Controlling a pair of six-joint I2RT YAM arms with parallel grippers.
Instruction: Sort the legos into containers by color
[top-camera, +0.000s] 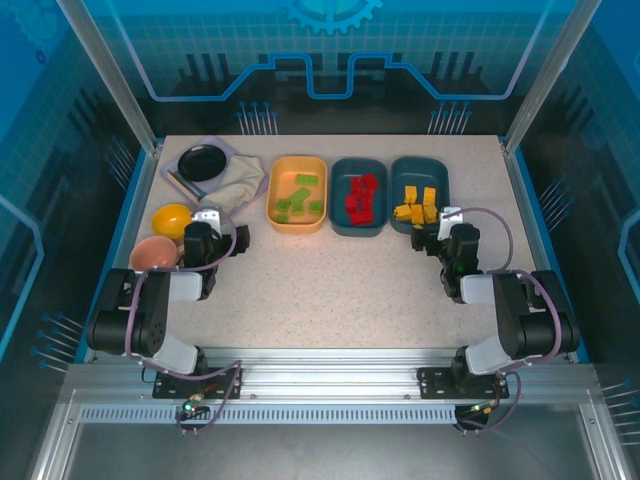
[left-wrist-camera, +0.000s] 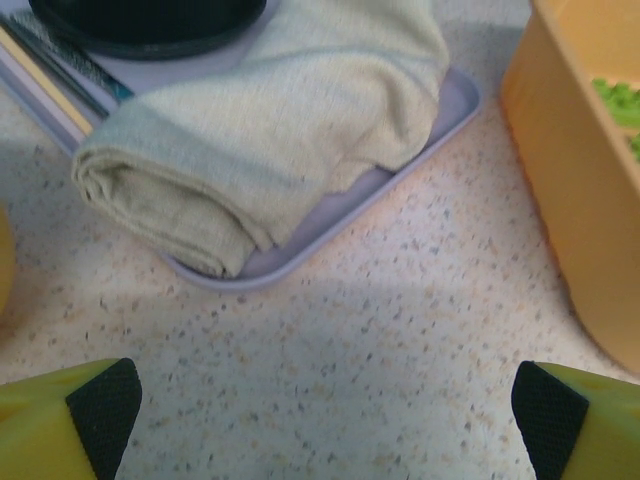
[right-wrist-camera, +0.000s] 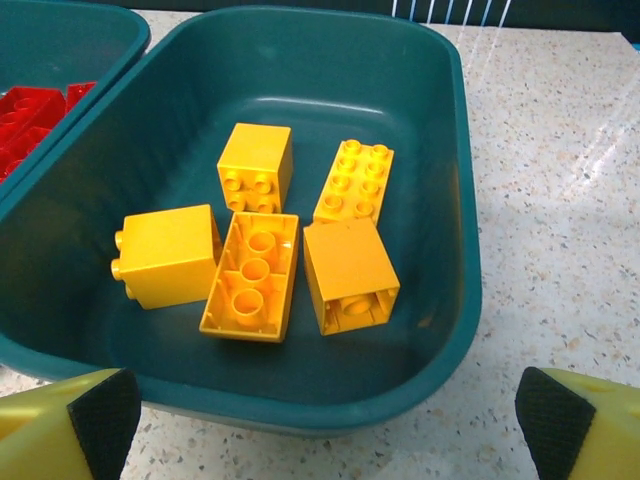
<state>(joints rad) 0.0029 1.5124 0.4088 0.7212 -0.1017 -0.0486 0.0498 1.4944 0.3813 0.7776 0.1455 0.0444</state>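
Three trays were lined up side by side at the back of the table (top-camera: 330, 290): left tray (top-camera: 285, 170), middle tray (top-camera: 345, 226), right tray (top-camera: 420, 168), walls nearly touching. Left bricks (top-camera: 305, 180) were contained in the left tray, middle bricks (top-camera: 360, 198) in the middle tray, right bricks (top-camera: 418, 207) in the right tray. Left of the row a flat tray (left-wrist-camera: 440, 105) was placed, with a dish (top-camera: 203, 161) at its back and a folded cloth (top-camera: 240, 180) laid over its right part. In front of it, a far bowl (top-camera: 172, 218) was set just behind a near bowl (top-camera: 153, 252).

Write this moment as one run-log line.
left gripper open, empty | right gripper open, empty | green legos in yellow-orange tray | red legos in middle teal tray | yellow legos in right teal tray
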